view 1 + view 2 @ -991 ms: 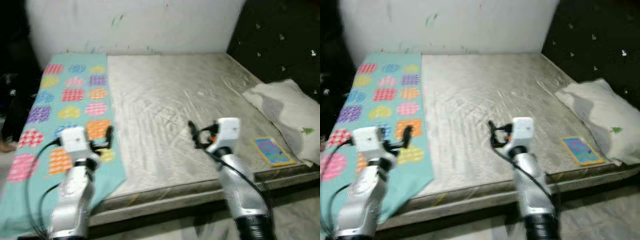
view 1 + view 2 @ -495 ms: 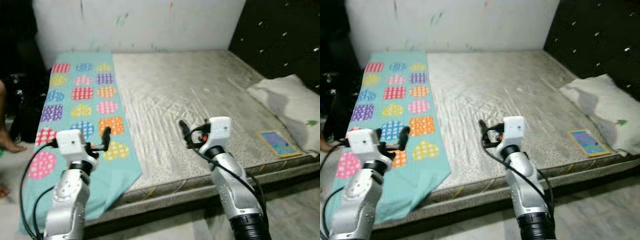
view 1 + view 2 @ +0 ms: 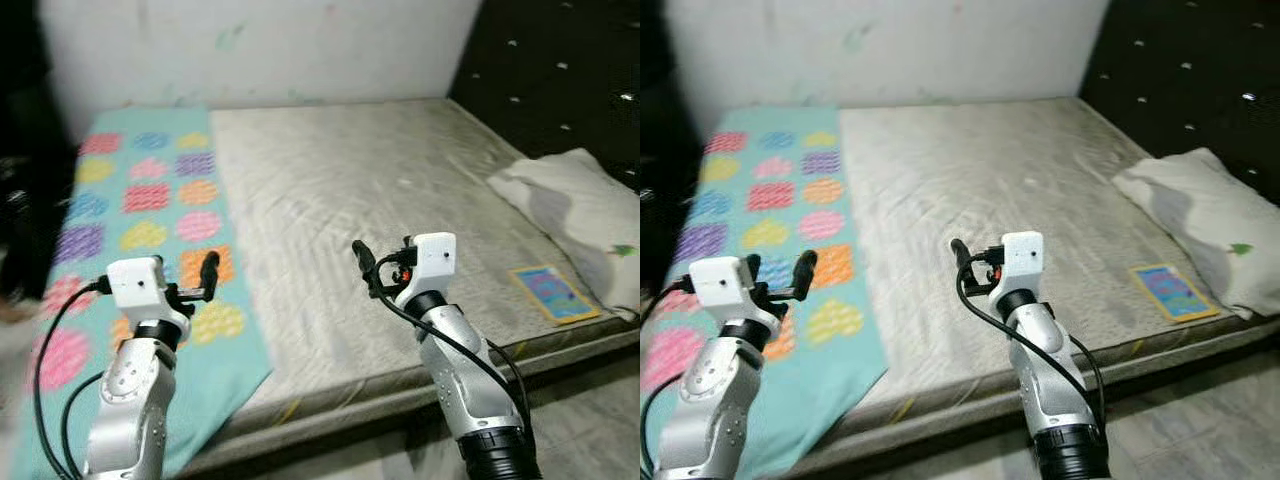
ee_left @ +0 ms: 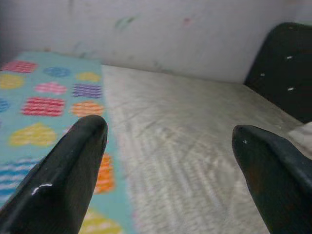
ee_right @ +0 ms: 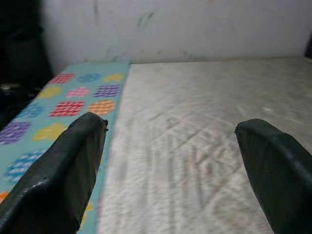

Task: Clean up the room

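A teal blanket (image 3: 140,210) printed with colourful hearts lies along the left side of a bed and hangs over its front edge. The grey mattress (image 3: 350,180) is bare beside it. Near the bed's right front corner lies a thin colourful book (image 3: 553,293), with a white pillow (image 3: 575,205) just behind it. My left gripper (image 3: 205,275) is held up over the blanket's near part, open, nothing between its fingers (image 4: 73,165). Over the mattress's front middle, my right gripper (image 3: 372,265) is also open and holds nothing.
A black padded headboard (image 3: 560,70) runs along the bed's right side and a marked white wall (image 3: 250,45) stands behind. Grey floor (image 3: 590,420) shows in front of the bed. The far left is dark.
The camera has swung and blurred, so the bed sits differently in the picture. Both arms keep the same raised pose with open fingers.
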Controlling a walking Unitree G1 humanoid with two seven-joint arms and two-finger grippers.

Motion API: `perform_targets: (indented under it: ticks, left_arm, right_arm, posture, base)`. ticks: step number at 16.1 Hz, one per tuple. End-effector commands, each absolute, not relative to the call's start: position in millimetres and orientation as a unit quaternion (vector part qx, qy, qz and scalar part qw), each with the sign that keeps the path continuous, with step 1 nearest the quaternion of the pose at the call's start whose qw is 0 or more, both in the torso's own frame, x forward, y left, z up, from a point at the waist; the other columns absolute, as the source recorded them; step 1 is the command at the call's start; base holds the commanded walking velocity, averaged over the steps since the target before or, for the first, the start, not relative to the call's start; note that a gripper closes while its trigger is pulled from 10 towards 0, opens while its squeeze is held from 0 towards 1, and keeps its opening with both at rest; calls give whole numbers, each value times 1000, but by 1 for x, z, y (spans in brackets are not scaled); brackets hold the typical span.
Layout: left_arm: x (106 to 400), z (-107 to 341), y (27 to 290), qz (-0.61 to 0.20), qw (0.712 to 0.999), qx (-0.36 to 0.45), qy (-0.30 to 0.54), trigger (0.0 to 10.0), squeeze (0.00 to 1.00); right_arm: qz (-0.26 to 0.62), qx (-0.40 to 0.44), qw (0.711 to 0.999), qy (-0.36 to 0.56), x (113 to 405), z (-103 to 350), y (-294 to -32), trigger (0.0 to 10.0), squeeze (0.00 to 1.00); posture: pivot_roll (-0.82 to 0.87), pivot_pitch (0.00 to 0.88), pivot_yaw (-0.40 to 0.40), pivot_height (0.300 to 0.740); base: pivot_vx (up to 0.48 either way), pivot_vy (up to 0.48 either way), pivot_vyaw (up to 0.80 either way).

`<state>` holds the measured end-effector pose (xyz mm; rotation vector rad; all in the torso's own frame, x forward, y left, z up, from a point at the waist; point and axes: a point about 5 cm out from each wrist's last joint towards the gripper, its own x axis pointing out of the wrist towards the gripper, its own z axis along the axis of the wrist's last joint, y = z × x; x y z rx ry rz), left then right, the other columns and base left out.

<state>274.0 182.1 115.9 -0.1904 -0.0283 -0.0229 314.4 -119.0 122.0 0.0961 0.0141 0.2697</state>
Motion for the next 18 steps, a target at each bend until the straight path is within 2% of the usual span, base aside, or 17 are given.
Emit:
perform_targets:
  ticks: [1,3,8,10,13,18]
  left_arm:
    - [275,117,178,-23,995,-94,-15,10000,0]
    - [275,117,177,-23,994,-104,-16,10000,0]
    - [277,113,177,1,994,-110,-1,10000,0]
    - [277,113,178,0,994,-113,-1,10000,0]
    - [277,113,178,0,993,-115,0,10000,0]
    - [278,113,178,2,993,-118,1,10000,0]
  right_arm:
    - [123,46,991,3,316,124,-125,10000,0]
    - [124,46,991,2,316,124,-125,10000,0]
    - [119,39,992,4,315,122,-131,10000,0]
    - [125,31,992,-1,315,123,-131,10000,0]
    - [125,36,992,-1,315,122,-128,10000,0]
    - [128,36,991,3,314,121,-128,10000,0]
  posture:
    - [-67,0,-43,740]
    - [-67,0,-42,740]
    - [-67,0,-42,740]
    - [-67,0,-42,740]
    - [-64,0,-42,740]
    - [-67,0,-42,740]
  base:
    - [465,0,0]
    - [426,0,0]
    - [0,0,0]
    - [0,0,788]
    - [0,401,660]
    - [0,480,0]
